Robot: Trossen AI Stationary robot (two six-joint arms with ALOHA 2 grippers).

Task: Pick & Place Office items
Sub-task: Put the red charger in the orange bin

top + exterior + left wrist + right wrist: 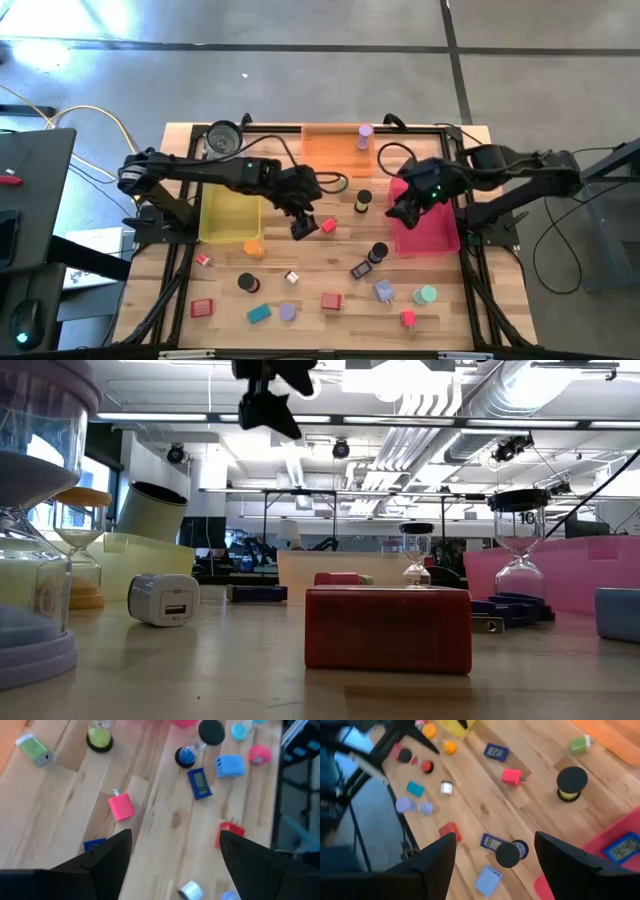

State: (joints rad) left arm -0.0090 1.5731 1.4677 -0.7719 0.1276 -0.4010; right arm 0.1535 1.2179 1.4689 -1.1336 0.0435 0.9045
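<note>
Many small office items lie scattered on the wooden table. Among them are a pink charger block (328, 226) (121, 807), a black-topped hourglass (378, 252) (509, 852), a dark-blue clock (360, 269) (200, 783), a lavender charger (384, 291) and a red block (331, 300) (388, 628). My left gripper (303, 226) (175, 845) hovers open above the table's middle, just left of the pink charger block. My right gripper (403, 212) (495, 845) hangs open in the air over the left rim of the pink tray (440, 235). Neither holds anything.
A yellow tray (228, 215) stands at the left, an orange tray (330, 145) at the far middle with a purple cylinder (364, 135) in it. A glass jar (222, 138) stands at the far left. A blue clock (622, 847) lies in the pink tray.
</note>
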